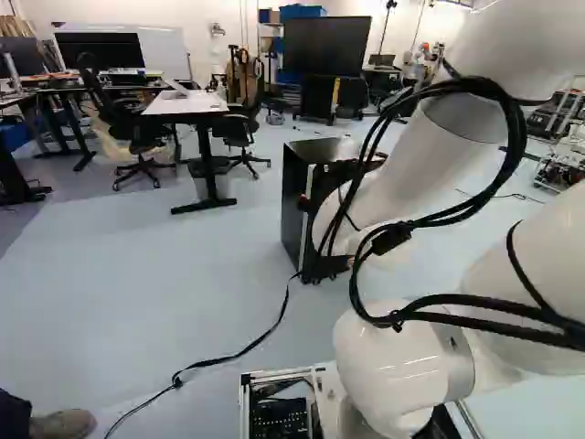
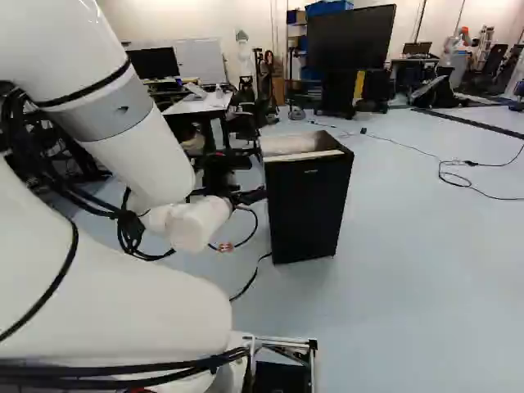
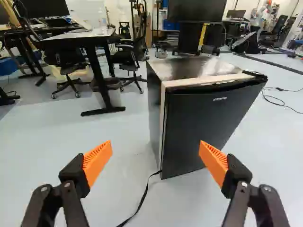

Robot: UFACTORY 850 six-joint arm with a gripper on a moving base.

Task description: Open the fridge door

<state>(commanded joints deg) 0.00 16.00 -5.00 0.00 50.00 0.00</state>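
The black mini fridge [image 3: 208, 127] stands upright on the pale floor [image 1: 137, 293], and its dark door [image 3: 199, 135] is closed against the cabinet. The jaws are spread wide, with 2 orange pads [image 3: 98, 162] well apart and nothing held between them. In the wrist view the fridge is ahead of the jaws, and 1 pad overlaps the lower part of its door in sight.

The white arm [image 2: 139, 164] reaches toward the fridge and hides part of it in the left base view. From the foot of the fridge, a black cable [image 1: 219, 360] trails over the floor. Beyond the fridge are a white-topped desk [image 1: 187, 103] and a large dark screen [image 3: 191, 10]. At the lower left of the left base view, a person's shoe [image 1: 62, 424] is nearer the base than the fridge.
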